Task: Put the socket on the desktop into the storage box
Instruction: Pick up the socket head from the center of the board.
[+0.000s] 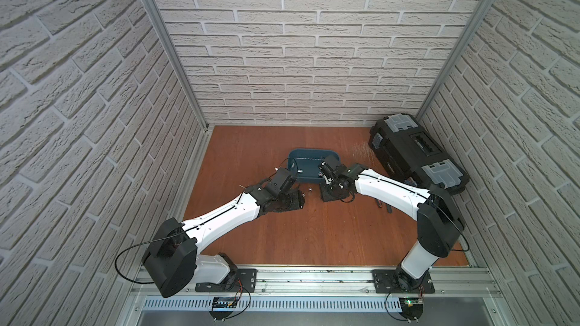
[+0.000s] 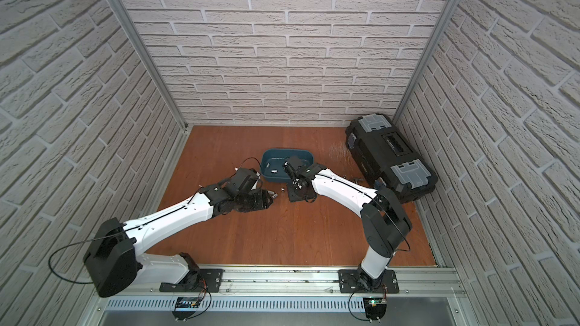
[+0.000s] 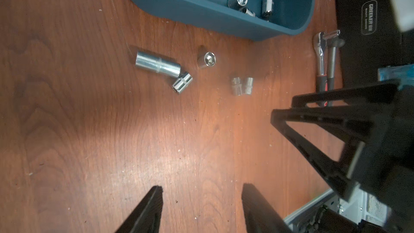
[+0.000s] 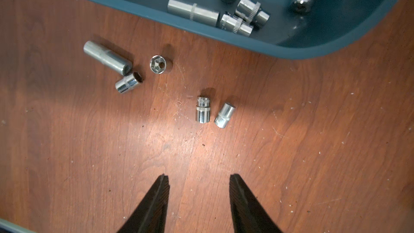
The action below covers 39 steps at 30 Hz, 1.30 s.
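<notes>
Teal-blue plastic storage box (image 4: 291, 52), cut off at edge; left tool (image 3: 202, 200) and right tool (image 4: 199, 198) gape empty over scuffed wood-grain bench (image 4: 313, 131); brick-patterned walls (image 1: 298, 58)

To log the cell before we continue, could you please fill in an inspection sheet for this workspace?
Surface: desktop, wood-grain, scratched, with pale specks.
Job's things: five loose sockets lie on the desktop close to the box. The box holds several stored sockets.
Clutter: ratchet lying beside the black toolbox.
Pincers: left pincer open and empty over bare wood; right pincer open and empty, short of the loose sockets.
Cables: black cables loop beside both arms, away from the sockets.
Surroundings: brick-pattern walls on three sides.
</notes>
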Motion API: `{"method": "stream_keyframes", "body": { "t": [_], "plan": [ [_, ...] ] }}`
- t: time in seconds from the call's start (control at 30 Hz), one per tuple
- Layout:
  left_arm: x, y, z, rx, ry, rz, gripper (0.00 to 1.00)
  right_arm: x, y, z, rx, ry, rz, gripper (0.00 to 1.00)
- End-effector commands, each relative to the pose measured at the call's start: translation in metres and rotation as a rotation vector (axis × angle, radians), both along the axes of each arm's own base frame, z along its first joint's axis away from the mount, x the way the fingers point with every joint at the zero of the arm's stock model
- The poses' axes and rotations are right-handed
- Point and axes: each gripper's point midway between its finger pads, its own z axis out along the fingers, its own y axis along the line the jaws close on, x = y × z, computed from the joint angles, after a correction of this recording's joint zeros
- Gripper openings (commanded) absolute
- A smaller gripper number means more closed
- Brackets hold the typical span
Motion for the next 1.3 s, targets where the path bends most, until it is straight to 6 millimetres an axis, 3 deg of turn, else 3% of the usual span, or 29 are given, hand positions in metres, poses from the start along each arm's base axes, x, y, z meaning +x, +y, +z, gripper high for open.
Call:
{"method": "stream_keyframes", "body": {
  "t": [0.0,0.3,0.7,1.27],
  "plan": [
    [0.002,-0.002,0.004,-0.029,-0.034,0.019,0.62,0.010,-0.004,-0.003,-0.011,-0.004,-0.056,0.48],
    [-0.002,-0.004,-0.004,-0.024,-0.021,0.029,0.62,0.021,-0.011,-0.025,-0.023,0.035,-0.107,0.39],
    [-0.003,-0.008,-0.009,-0.019,-0.008,0.029,0.61,0.036,-0.012,-0.038,-0.029,0.051,-0.127,0.35],
    [-0.004,-0.009,-0.009,-0.016,-0.006,0.029,0.61,0.038,-0.012,-0.054,-0.045,0.084,-0.134,0.29]
  ]
}}
